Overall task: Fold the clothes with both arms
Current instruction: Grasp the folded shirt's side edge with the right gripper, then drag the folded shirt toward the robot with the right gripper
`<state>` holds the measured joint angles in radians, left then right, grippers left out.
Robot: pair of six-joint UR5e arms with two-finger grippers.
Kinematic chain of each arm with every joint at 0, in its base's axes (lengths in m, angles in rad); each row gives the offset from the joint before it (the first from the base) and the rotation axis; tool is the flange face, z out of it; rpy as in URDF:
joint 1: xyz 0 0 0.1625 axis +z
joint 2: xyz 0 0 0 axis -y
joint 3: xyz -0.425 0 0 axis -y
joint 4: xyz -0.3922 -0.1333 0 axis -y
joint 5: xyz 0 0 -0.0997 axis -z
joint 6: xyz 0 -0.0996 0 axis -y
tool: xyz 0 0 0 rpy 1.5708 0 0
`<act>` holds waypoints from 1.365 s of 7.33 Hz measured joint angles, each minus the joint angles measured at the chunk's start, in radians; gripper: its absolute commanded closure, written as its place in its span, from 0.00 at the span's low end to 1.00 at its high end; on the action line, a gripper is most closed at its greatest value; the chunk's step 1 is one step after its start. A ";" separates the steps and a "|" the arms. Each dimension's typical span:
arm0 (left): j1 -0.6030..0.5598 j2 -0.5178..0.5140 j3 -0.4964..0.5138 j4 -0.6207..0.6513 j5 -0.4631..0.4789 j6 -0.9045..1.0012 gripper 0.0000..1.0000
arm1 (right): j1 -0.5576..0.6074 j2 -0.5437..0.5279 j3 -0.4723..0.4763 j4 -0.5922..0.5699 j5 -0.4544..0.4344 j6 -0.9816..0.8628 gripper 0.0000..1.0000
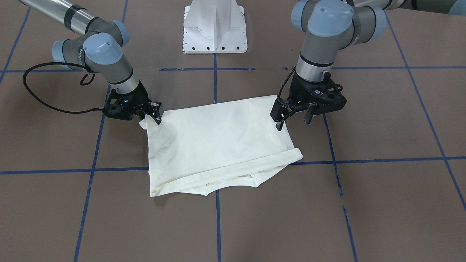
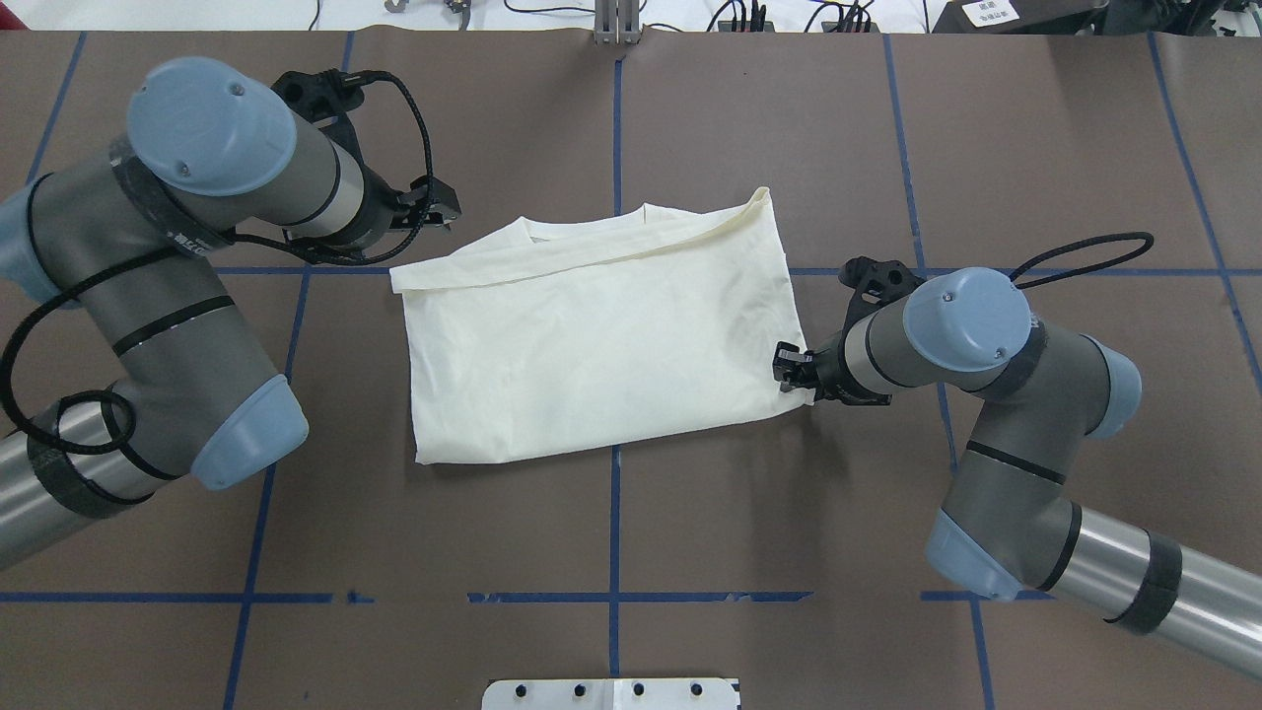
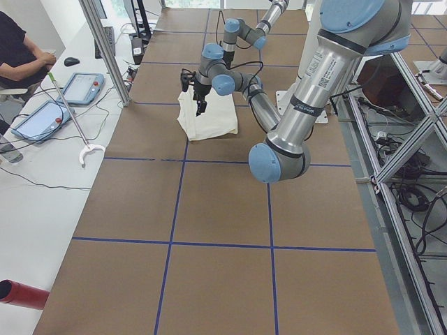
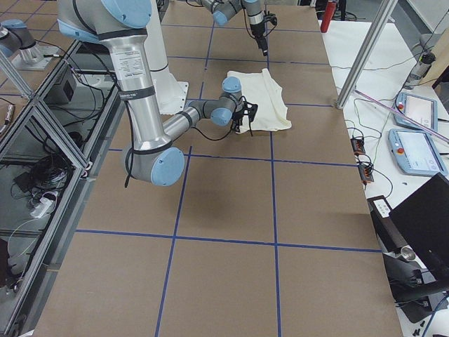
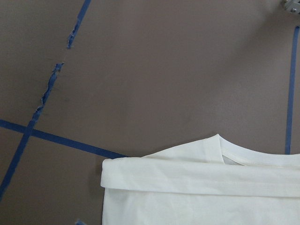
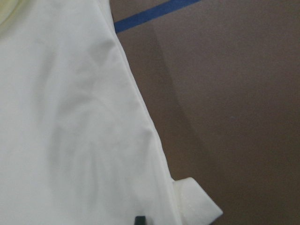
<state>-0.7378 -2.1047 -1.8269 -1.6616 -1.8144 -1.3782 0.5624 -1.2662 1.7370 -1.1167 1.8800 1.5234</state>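
Shirt [image 1: 218, 145]: plain cream cloth, rough rectangle, softly creased, flat on brown table [image 1: 364, 200]. My right pincer [image 1: 154, 117] closing on corner; left pincer [image 1: 293, 124] apart.

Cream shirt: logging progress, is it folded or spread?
Folded: the cream T-shirt lies as a compact rectangle, layered edges showing, no sleeves out.

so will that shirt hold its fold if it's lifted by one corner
Probably not: the shirt lies limp with soft wrinkles, so it would likely drape and unfold. Thin-looking, probably light; pushed, it may bunch rather than slide.
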 measured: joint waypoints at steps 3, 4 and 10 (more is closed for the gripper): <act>0.001 0.000 0.007 -0.004 0.000 -0.001 0.00 | -0.033 -0.079 0.090 0.000 0.002 0.001 1.00; 0.002 0.000 0.007 -0.005 0.000 -0.001 0.00 | -0.078 -0.145 0.150 0.000 -0.001 0.003 1.00; 0.017 0.001 0.013 -0.014 -0.003 -0.022 0.00 | -0.447 -0.434 0.430 0.000 -0.081 0.145 0.00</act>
<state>-0.7206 -2.1039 -1.8136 -1.6757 -1.8175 -1.3998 0.1149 -1.7003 2.1668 -1.1165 1.7992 1.6682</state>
